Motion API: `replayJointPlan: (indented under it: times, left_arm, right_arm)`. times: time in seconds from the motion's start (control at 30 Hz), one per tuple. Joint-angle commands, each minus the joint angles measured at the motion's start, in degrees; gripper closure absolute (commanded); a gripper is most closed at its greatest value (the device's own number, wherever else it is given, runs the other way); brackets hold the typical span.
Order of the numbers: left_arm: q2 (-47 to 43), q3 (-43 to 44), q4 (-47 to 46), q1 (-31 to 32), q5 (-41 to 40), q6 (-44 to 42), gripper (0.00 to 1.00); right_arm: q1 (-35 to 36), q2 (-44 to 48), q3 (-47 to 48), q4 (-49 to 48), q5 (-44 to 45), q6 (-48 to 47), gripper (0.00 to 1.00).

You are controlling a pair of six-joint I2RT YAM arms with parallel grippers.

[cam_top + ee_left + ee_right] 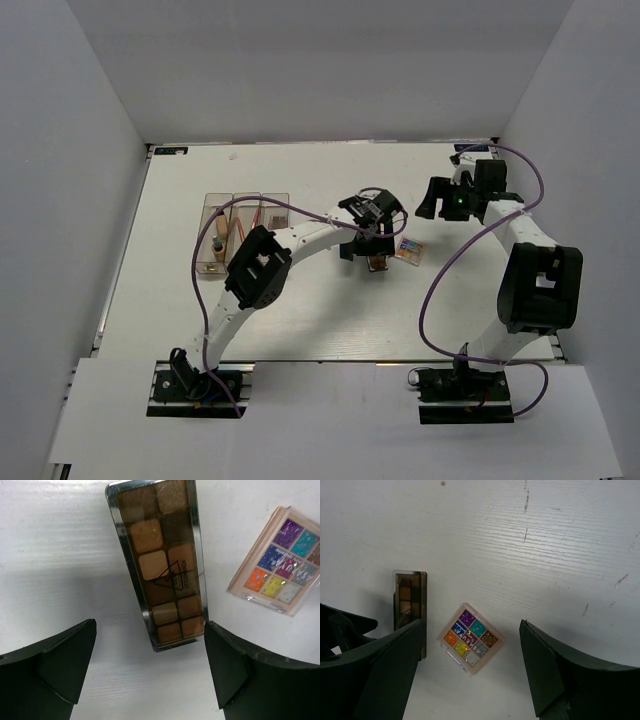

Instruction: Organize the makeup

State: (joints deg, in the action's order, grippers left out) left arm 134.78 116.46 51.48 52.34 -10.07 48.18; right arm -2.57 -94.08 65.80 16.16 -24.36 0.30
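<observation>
Fingers (65, 660) of the left gripper (150, 627) are spread on either side of the brown eyeshadow palette (160, 565) on the table (60, 555). The right gripper (472, 625) is held released, pointed down over the multicolour palette (471, 639).

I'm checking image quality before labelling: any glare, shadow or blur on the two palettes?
Left wrist view: brown palette sharp, soft grey shadow on the table beside it. Right wrist view: colourful palette sharp, evenly lit. Top view: both too small for detail.

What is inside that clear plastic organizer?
The clear organizer holds a beige bottle in its left compartment and what look like thin pinkish sticks further right; the left arm covers the near ends.
</observation>
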Motion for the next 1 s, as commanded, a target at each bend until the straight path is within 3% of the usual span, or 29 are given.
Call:
replayJointPlan:
  times: [0.0, 0.27, 0.97]
  left_arm:
    - [0.0, 2.7, -1.9, 1.0, -3.6, 2.0, 0.02]
    - [1.7, 3.2, -7.7, 1.0, -3.1, 2.4, 0.02]
    - [8.9, 4.2, 4.0, 1.0, -9.4, 1.9, 0.03]
  right_arm:
    - [-0.6, 2.1, -1.4, -2.5, -2.7, 1.2, 0.19]
    - [-1.0, 2.9, -3.5, -4.0, -4.3, 3.0, 0.2]
    - [-2.5, 4.2, -6.0, -6.1, -6.7, 6.0, 0.2]
